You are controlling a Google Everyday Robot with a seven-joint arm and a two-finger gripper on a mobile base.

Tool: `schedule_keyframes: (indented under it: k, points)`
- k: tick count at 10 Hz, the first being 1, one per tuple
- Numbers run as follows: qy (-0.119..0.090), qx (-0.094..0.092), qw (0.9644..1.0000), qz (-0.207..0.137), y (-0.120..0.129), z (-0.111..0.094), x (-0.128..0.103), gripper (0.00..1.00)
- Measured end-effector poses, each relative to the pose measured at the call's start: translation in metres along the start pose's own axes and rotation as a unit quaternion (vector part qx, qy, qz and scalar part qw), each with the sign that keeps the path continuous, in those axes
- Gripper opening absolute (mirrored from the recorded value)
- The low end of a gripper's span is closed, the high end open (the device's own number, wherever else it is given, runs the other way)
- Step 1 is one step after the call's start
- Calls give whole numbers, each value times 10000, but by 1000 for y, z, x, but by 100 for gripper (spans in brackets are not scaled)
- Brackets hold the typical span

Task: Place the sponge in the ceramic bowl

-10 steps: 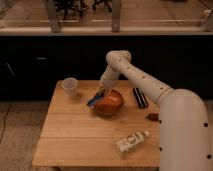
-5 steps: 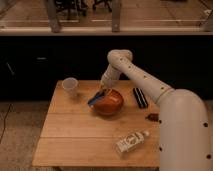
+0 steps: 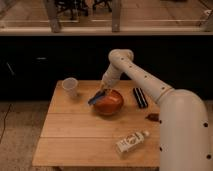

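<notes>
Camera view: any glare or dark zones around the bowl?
Camera view: table evenly lit, no harsh glare on the bowl; background behind the table nearly black; gripper at the bowl's left rim, beside the sponge, is adequately lit.

Items counted on the table [image 3: 75, 130]: one sponge [image 3: 97, 97], blue; one ceramic bowl [image 3: 112, 106], orange-red; one white cup [image 3: 70, 87]; one black ridged bar [image 3: 140, 97]; one pale bottle [image 3: 131, 142], lying down; one small dark object [image 3: 153, 117], unidentified. One claw [image 3: 104, 90], positioned over the bowl's left rim at the sponge.
</notes>
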Motion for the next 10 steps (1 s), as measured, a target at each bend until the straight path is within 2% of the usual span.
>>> schedule_keyframes:
  k: [10]
  points:
    - [3,59,10000,79,9,-6,6,2]
